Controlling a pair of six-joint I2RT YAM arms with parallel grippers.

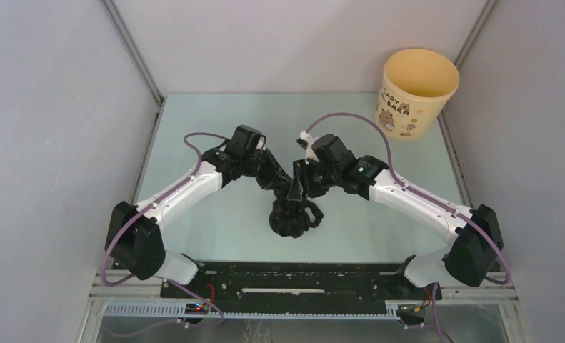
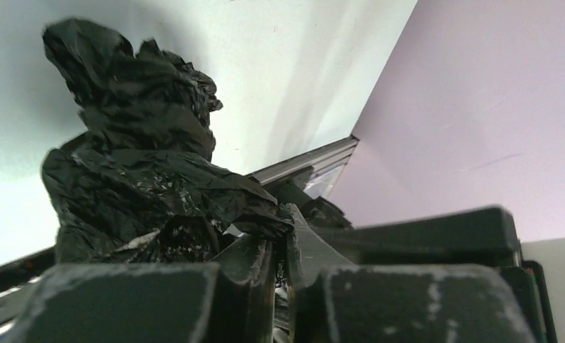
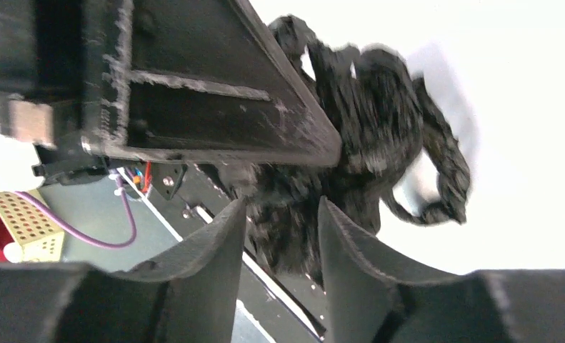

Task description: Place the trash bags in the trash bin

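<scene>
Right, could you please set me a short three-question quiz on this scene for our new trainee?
1. True or false: the trash bags already lie inside the trash bin.
2. Where does the trash bin stand in the top view? A far right corner; B far left corner; C near left corner.
3. Which has open jaws: left gripper or right gripper?
Key: 1 false; 2 A; 3 right gripper.
</scene>
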